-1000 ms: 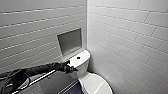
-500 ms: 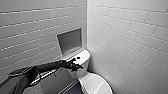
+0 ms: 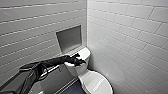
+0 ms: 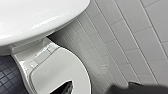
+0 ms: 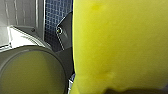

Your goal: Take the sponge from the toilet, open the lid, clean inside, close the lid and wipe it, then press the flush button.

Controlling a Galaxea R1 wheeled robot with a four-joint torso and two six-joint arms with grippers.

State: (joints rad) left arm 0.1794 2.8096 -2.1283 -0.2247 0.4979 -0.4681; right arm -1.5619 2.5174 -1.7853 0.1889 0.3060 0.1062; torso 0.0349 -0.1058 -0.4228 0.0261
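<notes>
My left gripper (image 3: 80,59) is at the tank top of the toilet (image 3: 75,70). Its fingers (image 4: 63,89) look parted, with nothing between them. The lid (image 3: 96,83) lies shut over the bowl. At my right wrist the sponge (image 5: 120,45) sits close beside a round grey shape whose nature is unclear, and I cannot tell whether that arm has hold of the sponge.

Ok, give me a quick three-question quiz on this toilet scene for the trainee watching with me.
1. True or false: the lid lies closed.
2. The left tool is over: A the tank top, B the floor, C the wall niche.
3. Fill in: the sponge close to the right wrist camera is ____ in colour.
Key: 1 true; 2 A; 3 yellow.
</notes>
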